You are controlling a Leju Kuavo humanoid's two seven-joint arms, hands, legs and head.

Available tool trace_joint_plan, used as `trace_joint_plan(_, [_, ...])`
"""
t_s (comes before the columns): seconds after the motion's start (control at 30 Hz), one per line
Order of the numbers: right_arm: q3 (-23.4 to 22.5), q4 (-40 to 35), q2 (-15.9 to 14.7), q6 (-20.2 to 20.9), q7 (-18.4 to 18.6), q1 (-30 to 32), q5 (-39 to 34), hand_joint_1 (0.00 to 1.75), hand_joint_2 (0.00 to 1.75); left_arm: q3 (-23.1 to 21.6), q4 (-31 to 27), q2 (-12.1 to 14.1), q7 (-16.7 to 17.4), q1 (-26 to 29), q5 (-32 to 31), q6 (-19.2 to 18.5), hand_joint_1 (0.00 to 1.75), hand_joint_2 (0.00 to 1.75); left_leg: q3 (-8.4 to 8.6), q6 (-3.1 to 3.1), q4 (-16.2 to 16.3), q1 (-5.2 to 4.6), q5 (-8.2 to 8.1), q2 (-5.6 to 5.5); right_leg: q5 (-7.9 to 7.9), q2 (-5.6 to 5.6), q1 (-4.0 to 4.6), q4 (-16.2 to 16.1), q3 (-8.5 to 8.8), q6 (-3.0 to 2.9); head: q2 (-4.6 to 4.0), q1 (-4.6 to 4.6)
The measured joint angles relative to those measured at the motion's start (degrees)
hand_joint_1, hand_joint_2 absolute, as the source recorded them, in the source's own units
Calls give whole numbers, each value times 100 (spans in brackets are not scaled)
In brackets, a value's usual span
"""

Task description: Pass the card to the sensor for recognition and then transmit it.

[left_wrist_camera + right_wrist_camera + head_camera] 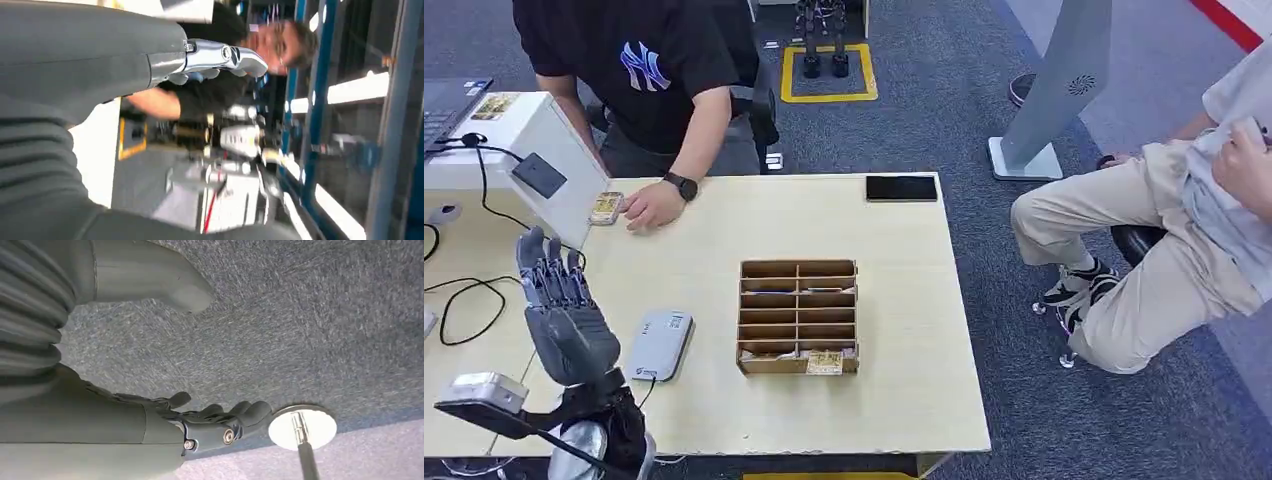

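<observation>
- The left hand [564, 300] is raised upright over the 9 o'clock side of the tabletop [904, 330], fingers [549, 265] straight, slightly apart and holding nothing; this reads as a ready-to-receive pose.
- The card [606, 207] lies flat on the tabletop at about 1 o'clock from the left hand, well apart from it. A person's hand [652, 207] rests just beside it, apparently touching its edge, probably to present it for pickup.
- The card is small and rectangular, with a pale border and a yellow-brown printed face; finer detail is too small to tell.
- The sensor [659, 343], a flat grey pad with a cable, sits at about 3 o'clock from the left hand, near enough for a short swing once the card is taken.
- The wooden divided box [798, 315] stands at tabletop centre, at 3 o'clock from the sensor; similar cards show in its slots, so it is likely the delivery point.
- The right hand [210, 422] hangs over the carpet floor, fingers extended and holding nothing; it looks parked, out of the work.
</observation>
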Motion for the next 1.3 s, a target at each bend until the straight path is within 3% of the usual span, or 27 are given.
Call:
trace_joint_plan(0.1, [-4, 0, 0, 0, -4, 20, -13, 0, 175, -212, -68, 114, -61, 311, -399, -551, 0, 175, 0, 3, 0, 0, -3, 1, -2, 0, 0, -1, -1, 2, 0, 0])
trace_joint_plan(0.23, [-4, 2, 0, 0, -9, 43, -70, 0, 175, -484, -68, 236, -127, 590, -939, -845, 0, 175, -1, 5, 0, 0, -5, 1, -5, 0, 0, -2, -3, 5, 0, 0])
trace_joint_plan(0.4, [11, 57, -33, 0, -46, 54, -146, 0, 175, -1183, 29, 759, -149, 671, -2683, -993, 0, 175, -1, 6, -1, 0, -5, 2, -5, 0, 0, -2, -3, 5, 0, 0])
trace_joint_plan(0.43, [18, 68, -39, 0, -46, 55, -181, 0, 175, -1321, 70, 844, -98, 669, -2836, -956, 0, 0, -1, 6, 0, 0, -5, 2, -4, 0, 0, -2, -3, 5, 0, -2])
trace_joint_plan(0.53, [28, 92, -63, 0, -44, 57, -208, 0, 175, -1657, 229, 1072, 122, 641, -3180, -878, 0, 0, -1, 5, 0, 0, -5, 2, -4, 0, 0, -2, -3, 5, 0, 0])
trace_joint_plan(0.57, [33, 94, -70, 0, -44, 57, -210, 0, 175, -1744, 295, 1121, 185, 615, -3252, -860, 0, 175, -1, 5, 0, 0, -5, 2, -4, 0, 0, -2, -3, 5, 0, 0])
trace_joint_plan(0.83, [122, 94, -77, 0, 37, 76, -207, 0, 175, -2088, 678, 1329, 757, 423, -4075, -422, 0, 175, -1, 6, 0, 0, -5, 2, -4, 0, 0, -2, -3, 5, 0, 0])
trace_joint_plan(1.0, [168, 94, -77, 0, 157, 92, -175, 0, 175, -2269, 1156, 1368, 2051, 195, -6213, 497, 0, 175, -2, 6, 0, 0, -5, 1, -4, -1, 0, -2, -2, 5, 0, 0])
trace_joint_plan(1.3, [223, 94, -77, 0, 203, 119, -175, 0, 175, -2420, 1644, 1375, 2420, 17, -6763, 701, 0, 175, -2, 6, 0, 0, -5, 1, -4, 0, 0, -2, -2, 5, 0, 0])
